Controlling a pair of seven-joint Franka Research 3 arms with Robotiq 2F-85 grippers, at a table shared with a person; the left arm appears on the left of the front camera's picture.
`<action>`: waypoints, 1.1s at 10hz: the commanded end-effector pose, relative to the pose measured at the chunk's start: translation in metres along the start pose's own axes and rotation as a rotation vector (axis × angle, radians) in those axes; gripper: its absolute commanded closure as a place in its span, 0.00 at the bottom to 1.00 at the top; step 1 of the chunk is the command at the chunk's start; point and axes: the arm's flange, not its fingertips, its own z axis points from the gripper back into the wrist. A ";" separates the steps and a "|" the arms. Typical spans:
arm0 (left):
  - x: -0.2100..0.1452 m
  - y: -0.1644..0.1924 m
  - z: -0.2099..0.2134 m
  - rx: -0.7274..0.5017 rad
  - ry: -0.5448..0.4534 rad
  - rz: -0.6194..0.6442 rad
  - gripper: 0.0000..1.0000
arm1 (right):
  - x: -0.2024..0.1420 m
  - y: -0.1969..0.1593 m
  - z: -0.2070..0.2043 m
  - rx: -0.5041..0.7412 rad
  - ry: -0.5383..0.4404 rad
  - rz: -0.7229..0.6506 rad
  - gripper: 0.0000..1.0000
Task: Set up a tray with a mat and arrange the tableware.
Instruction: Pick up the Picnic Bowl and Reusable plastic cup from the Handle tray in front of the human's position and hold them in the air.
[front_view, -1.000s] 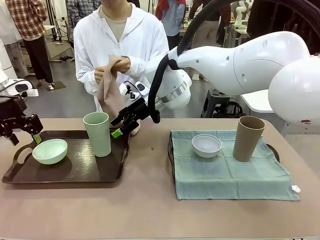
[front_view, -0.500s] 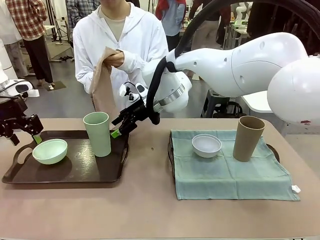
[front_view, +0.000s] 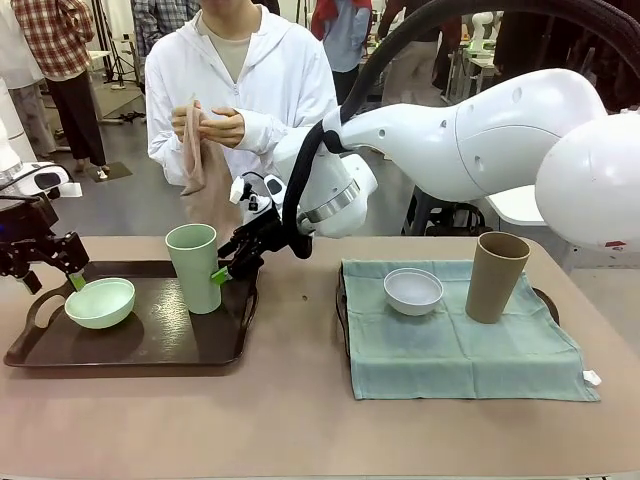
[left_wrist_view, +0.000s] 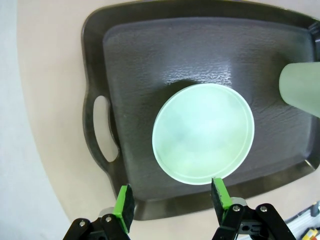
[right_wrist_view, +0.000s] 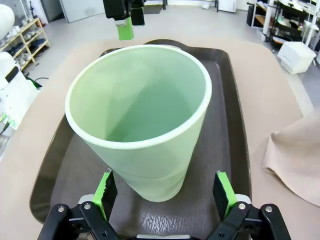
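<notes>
Pale green all over, the tall cup (right_wrist_view: 145, 125) stands upright on the dark tray (front_view: 150, 345), wide at the mouth and narrowing to a small foot, plain and empty inside. The pale green bowl (front_view: 99, 302) sits at about eight o'clock from it, the two well apart, and that tray lies at the nine o'clock end of the desk (front_view: 300, 420). And here are the right fingers (right_wrist_view: 223, 194), spread as wide as they go, one pad on each side of the cup's lower body, holding nothing, no contact that I can make out. The danger is that shape: a tall cup on a narrow foot tips easily, so if one pad lands first it could knock the cup over onto the bowl, and tapered walls may let it slip down out of a loose pinch. The left fingers (left_wrist_view: 124, 202) hang wide open above the bowl's near rim, empty too; a pinch on the rim alone could flip it. Over at three o'clock, the white bowl (front_view: 413, 290) and tall brown cup (front_view: 495, 277) rest on a green mat (front_view: 460, 350). At twelve o'clock the person holds up a beige cloth (front_view: 205, 165).
</notes>
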 end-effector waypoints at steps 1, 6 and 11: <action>0.008 0.003 -0.005 -0.014 -0.004 0.000 0.19 | -0.005 0.004 -0.006 0.027 -0.017 0.024 0.00; 0.021 -0.003 -0.028 0.020 0.047 -0.029 0.19 | -0.004 -0.016 -0.038 0.054 -0.035 0.002 0.00; 0.023 -0.004 -0.036 0.030 0.053 -0.022 0.19 | 0.001 -0.019 -0.063 0.097 -0.026 0.020 0.00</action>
